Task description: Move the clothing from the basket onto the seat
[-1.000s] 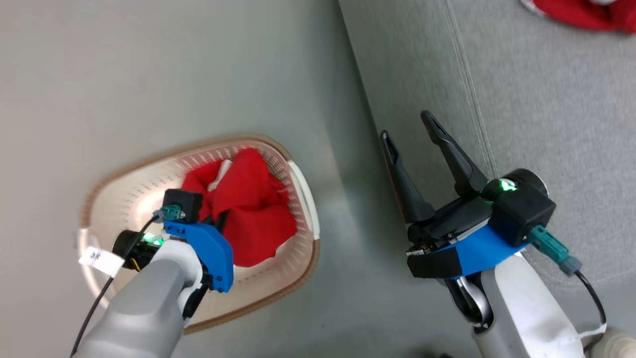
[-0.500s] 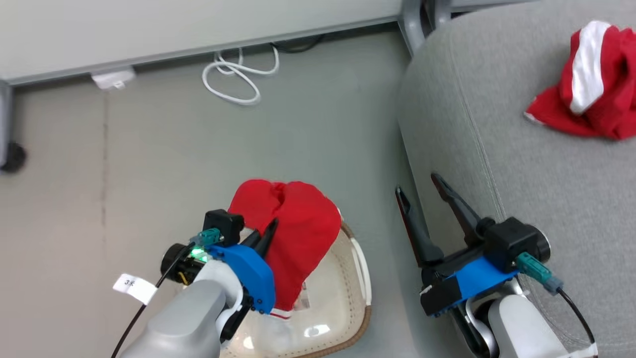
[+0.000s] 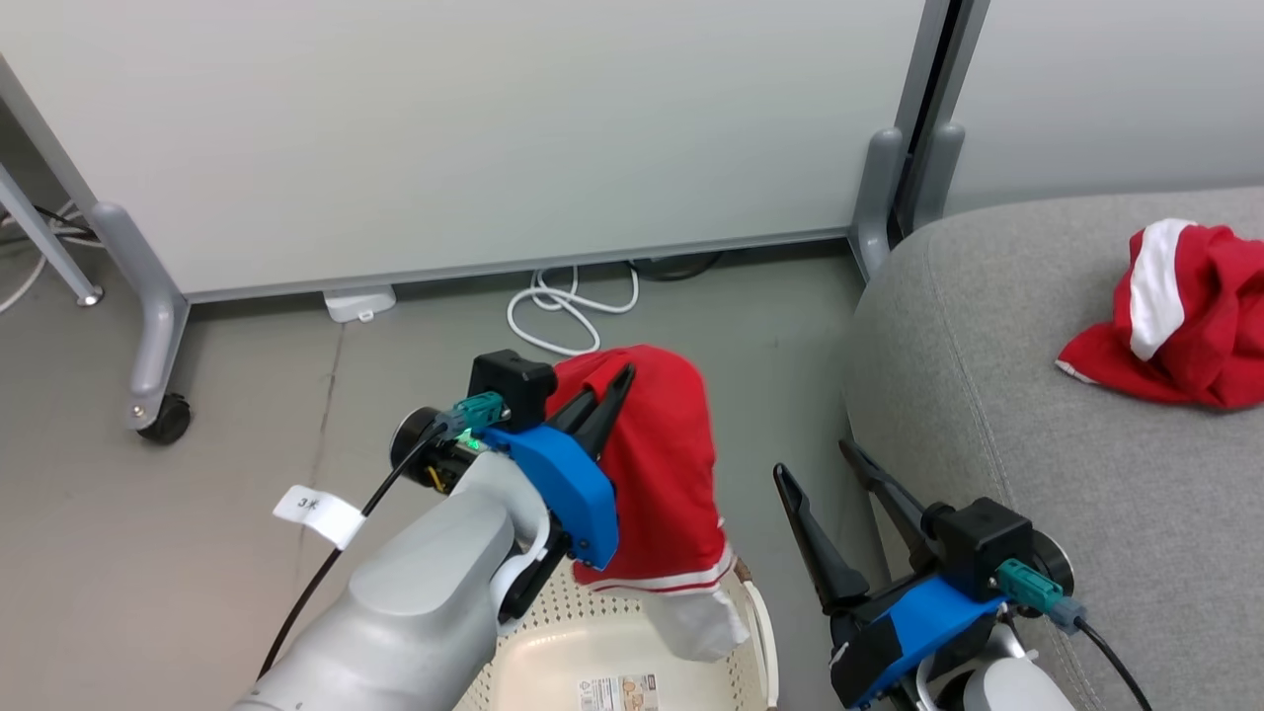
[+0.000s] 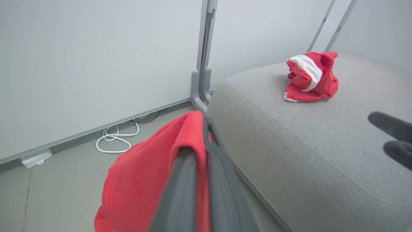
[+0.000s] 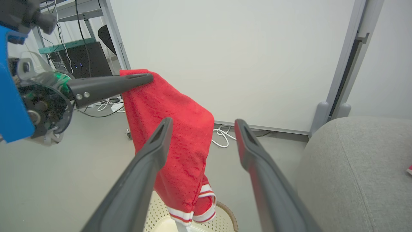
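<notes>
One garment (image 3: 1175,316) lies on the seat (image 3: 1037,474) — your left gripper (image 3: 617,380) is clamped on the second garment (image 3: 662,464) above the basket (image 3: 592,632), right gripper (image 3: 814,459) spread empty — placing remains.

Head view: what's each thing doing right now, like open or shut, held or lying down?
left gripper, shut on the hanging red garment.
right gripper, open, empty.
hanging red garment, lifted, its end dangling over the laundry basket.
laundry basket, upright on the floor.
crumpled red garment, lying on the grey sofa.
grey sofa, holding one garment.
</notes>
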Controlling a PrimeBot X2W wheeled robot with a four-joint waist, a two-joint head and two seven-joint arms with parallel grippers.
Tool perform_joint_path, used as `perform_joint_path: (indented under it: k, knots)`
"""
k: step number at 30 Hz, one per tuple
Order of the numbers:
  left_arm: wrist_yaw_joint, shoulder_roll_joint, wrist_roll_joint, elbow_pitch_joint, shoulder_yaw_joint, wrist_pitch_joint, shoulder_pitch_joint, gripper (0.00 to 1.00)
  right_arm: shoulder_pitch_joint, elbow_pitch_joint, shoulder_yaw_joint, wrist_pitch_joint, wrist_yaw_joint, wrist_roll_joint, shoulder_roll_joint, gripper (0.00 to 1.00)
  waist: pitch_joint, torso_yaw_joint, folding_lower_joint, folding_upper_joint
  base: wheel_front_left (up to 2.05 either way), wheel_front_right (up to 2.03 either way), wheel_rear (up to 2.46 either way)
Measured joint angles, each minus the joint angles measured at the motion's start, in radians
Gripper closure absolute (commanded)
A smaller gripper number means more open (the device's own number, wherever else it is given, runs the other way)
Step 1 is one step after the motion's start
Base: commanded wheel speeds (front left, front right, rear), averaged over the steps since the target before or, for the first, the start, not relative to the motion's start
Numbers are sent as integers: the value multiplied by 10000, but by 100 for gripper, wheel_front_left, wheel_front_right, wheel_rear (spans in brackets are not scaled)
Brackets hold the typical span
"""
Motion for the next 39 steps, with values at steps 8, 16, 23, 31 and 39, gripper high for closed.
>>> perform_joint_path:
  k: [8, 16, 23, 31, 39]
  knots:
    - [0, -293, -92, -188, -146, 157, -675, 100, 383, -81, 31, 393, 0, -31, 2, 0, -442, 125, 2, 0, 0, 0, 0]
    - [0, -477, -107, -313, -201, 272, -1261, 100, 483, -128, 25, 583, 0, 23, 2, 0, -489, 159, 3, 0, 0, 0, 0]
    - [0, -516, -107, -401, -219, 184, -1410, 100, 471, -84, 61, 683, 0, 13, 2, 0, -427, 102, 2, 0, 0, 0, 0]
    - [0, -543, -86, -591, -217, 75, -1466, 100, -10, 468, 94, 894, 0, 267, 2, 0, -331, 26, 2, 0, 0, 0, 0]
    - [6, -570, 12, -970, -242, 35, -1572, 100, -1034, 1411, 134, 966, -2, 293, 0, 0, -217, 125, 3, 0, 0, 0, 0]
